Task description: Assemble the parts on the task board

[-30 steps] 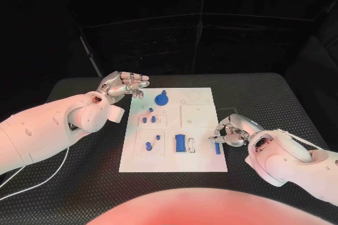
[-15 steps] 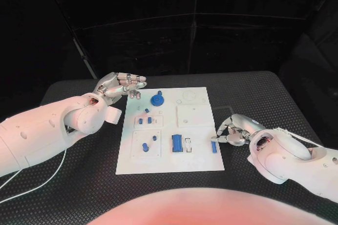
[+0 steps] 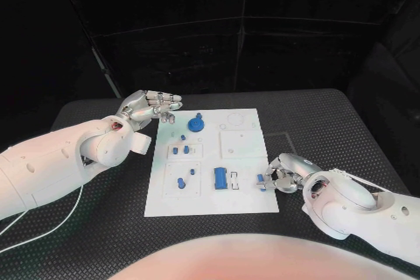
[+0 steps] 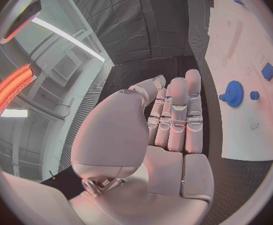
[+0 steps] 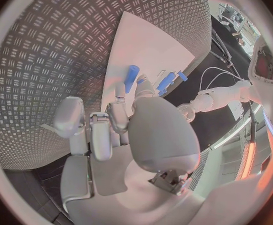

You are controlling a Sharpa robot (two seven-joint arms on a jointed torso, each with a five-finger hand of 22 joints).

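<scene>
Head view: the right hand (image 3: 284,174) has drawn nearer the robot along the right edge of the task board (image 3: 247,201) since a second ago, and the small blue bar (image 3: 261,182) it works on has travelled with it, now lying nearer the flat blue block (image 3: 220,178). Its fingers are curled down over the bar; whether they pinch it or only push it I cannot tell. That suggests the bar is being brought toward its seat, a step not yet finished. The left hand (image 3: 150,105) hovers off the board's far left corner, unchanged, fingers loosely bent and holding nothing. The board is a smooth, matte white plate with shallow square recesses; the table (image 3: 105,231) is black ribbed matting. A toothed blue gear (image 3: 197,122) stands near the far edge.

Left wrist view: the left hand (image 4: 174,120) shows matte, pale fingers laid side by side, empty, beside the board (image 4: 236,40); the gear (image 4: 234,93) reads as a round disc with a notched rim.

Right wrist view: the right hand (image 5: 121,120) bends toward a rounded blue bar (image 5: 131,78) lying on the white board (image 5: 152,40), a fingertip just beside it.
</scene>
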